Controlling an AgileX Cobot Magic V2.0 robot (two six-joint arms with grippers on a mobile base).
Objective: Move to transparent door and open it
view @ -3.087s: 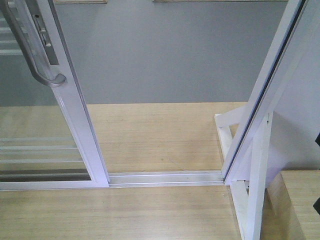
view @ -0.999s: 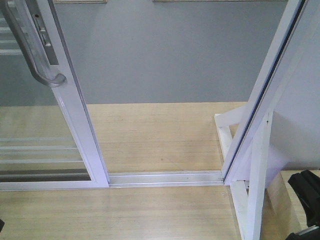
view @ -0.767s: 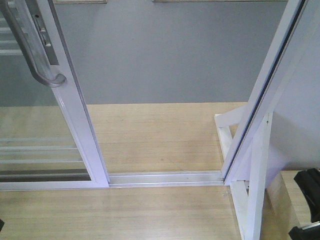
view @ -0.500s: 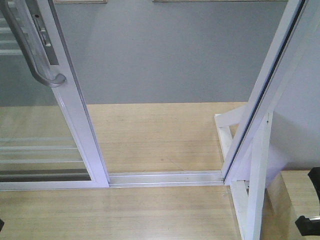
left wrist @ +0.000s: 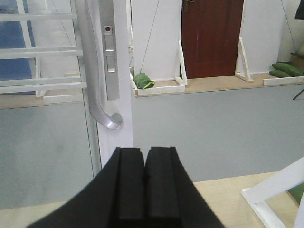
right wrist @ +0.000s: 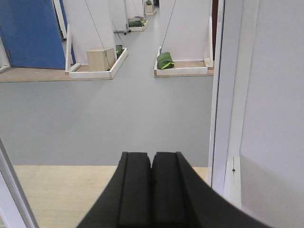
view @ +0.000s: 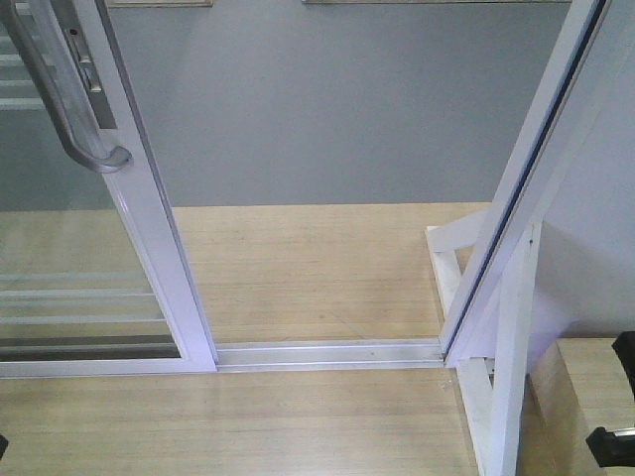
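Observation:
The transparent door (view: 149, 228) stands at the left in the front view, a glass panel in a glossy white frame with thin white bars. Its curved grey handle (view: 69, 109) sits on the stile. A wide gap lies between that stile and the white jamb (view: 526, 198) on the right. In the left wrist view my left gripper (left wrist: 144, 156) is shut on nothing, below and just right of the handle's lower end (left wrist: 109, 121), apart from it. My right gripper (right wrist: 152, 159) is shut and empty, facing the gap, with the jamb (right wrist: 228, 95) to its right.
A metal floor track (view: 327, 352) crosses the wooden platform between door and jamb. White braces (view: 506, 377) prop the jamb. Beyond lie grey floor, a dark red door (left wrist: 211, 38), green bags (left wrist: 142, 80), a wooden box (right wrist: 100, 59) and a blue door (right wrist: 31, 33).
In the front view the black part of my right arm has held still at the lower right edge over the last second. The door and handle have stayed put.

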